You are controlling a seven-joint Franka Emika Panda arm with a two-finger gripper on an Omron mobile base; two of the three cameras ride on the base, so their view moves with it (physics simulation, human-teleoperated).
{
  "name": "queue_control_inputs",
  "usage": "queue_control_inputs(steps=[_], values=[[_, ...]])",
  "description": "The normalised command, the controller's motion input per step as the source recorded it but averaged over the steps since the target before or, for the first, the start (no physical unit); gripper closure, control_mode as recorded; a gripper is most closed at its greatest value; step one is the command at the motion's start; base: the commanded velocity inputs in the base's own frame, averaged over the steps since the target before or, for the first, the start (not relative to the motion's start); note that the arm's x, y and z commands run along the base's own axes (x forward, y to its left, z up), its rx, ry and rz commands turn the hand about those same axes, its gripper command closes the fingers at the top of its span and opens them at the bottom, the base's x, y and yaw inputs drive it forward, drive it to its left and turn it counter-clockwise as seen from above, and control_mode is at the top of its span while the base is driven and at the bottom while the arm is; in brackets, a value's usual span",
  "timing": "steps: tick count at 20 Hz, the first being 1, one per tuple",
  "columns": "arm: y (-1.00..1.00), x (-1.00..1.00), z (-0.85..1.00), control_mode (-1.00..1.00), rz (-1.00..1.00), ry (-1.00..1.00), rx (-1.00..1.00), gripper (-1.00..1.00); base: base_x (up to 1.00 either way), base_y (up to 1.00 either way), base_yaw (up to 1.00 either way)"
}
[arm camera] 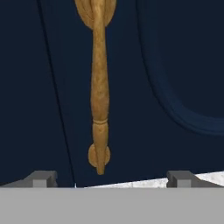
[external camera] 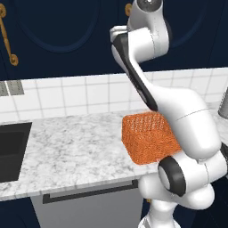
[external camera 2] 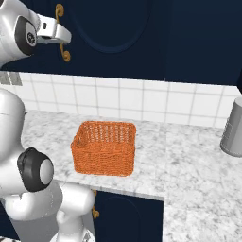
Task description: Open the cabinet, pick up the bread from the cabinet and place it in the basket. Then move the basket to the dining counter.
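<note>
The dark navy cabinet (arm camera: 175, 57) fills the wall above the worktop, and its door is shut. Its slim brass handle (arm camera: 99, 87) hangs upright just ahead of my gripper (arm camera: 111, 179). The gripper is open, with one fingertip on each side of the handle's lower end and nothing between them. In the right base view my hand reaches up to the same handle (external camera 2: 64, 53). The orange mesh basket (external camera: 147, 138) (external camera 2: 104, 146) stands empty on the marble worktop (external camera: 75, 142) below. The bread is hidden and the dining counter is out of view.
A black sink (external camera: 11, 151) is set into the worktop at the left. A grey cylinder (external camera 2: 234, 127) stands at the right, near the white tiled wall (external camera 2: 142, 101). Another brass handle (external camera: 8, 40) hangs on the door further left. A grey drawer front (external camera: 89, 205) sits under the worktop edge.
</note>
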Motion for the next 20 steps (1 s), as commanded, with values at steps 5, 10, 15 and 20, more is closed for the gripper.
queue_control_inputs(steps=[5, 10, 15, 20], values=[[0.0, 0.49, 0.0, -1.0, 0.0, -0.03, 0.0, -1.0, 0.0, 0.0, 0.0], [0.03, 0.44, 0.0, -1.0, 0.0, -0.06, 0.0, -1.0, 0.0, 0.0, 0.0], [0.11, 0.41, -0.06, -1.0, 0.0, -0.07, 0.0, -1.0, 0.0, 0.0, 0.0], [0.01, 0.38, -0.19, -1.0, 0.01, -0.23, 0.0, -1.0, 0.0, 0.0, 0.0]])
